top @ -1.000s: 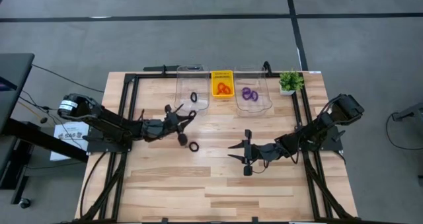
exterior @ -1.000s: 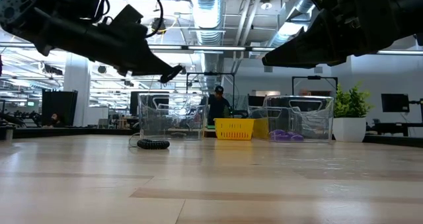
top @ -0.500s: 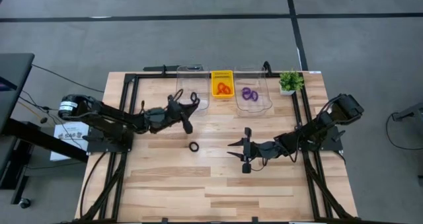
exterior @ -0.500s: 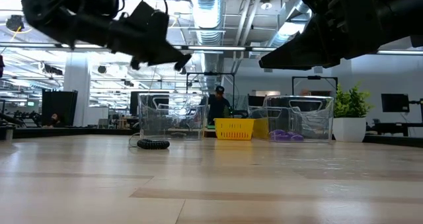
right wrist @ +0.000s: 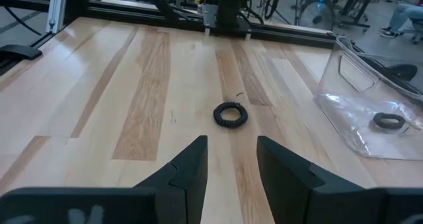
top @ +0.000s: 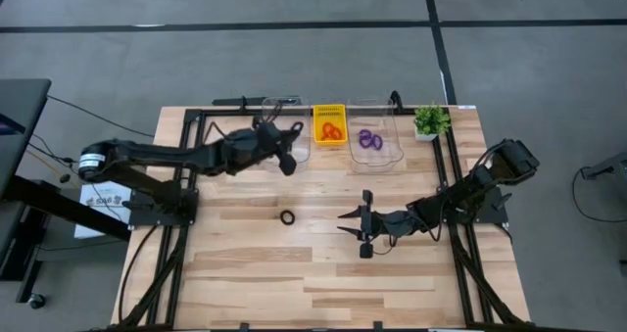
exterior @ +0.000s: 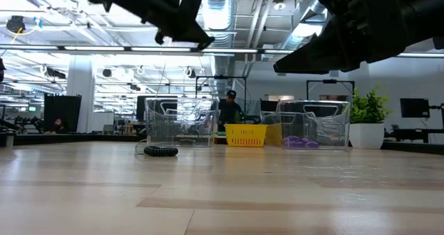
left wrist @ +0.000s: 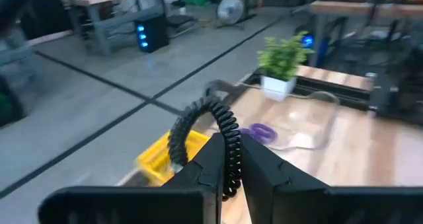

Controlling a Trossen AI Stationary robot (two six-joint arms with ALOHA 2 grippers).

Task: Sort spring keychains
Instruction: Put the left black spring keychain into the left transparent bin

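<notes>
My left gripper [top: 284, 144] hangs high over the left clear bin [top: 272, 112], shut on a black spring keychain [left wrist: 201, 121]. In the low view it is up at the top [exterior: 196, 37]. Another black keychain [top: 287, 217] lies flat on the table, ahead of my open right gripper [right wrist: 231, 159], which hovers at mid-table [top: 357, 229]. A third black keychain [right wrist: 388, 121] lies in the left clear bin. Orange-red keychains [top: 331, 130] lie in the yellow basket, purple ones [top: 369, 139] in the right clear bin. My left gripper pinches the black spring keychain between its two fingers on one side of the loop [left wrist: 230, 164]. The rest of the coil arches out past the fingertips [left wrist: 192, 115]. The keychain is lifted clear of the table and the bin.
A small potted plant [top: 428, 121] stands at the table's far right corner, beside the right clear bin [top: 387, 161]. The bins and the yellow basket [top: 329, 110] line the far edge. Bare wood [top: 294, 273] stretches across the near half. A person [exterior: 228, 110] stands beyond the table.
My left gripper has risen and travelled from beside the black keychain on the table toward the far edge, ending over the left clear bin. The keychain on the table has stayed where it was.
</notes>
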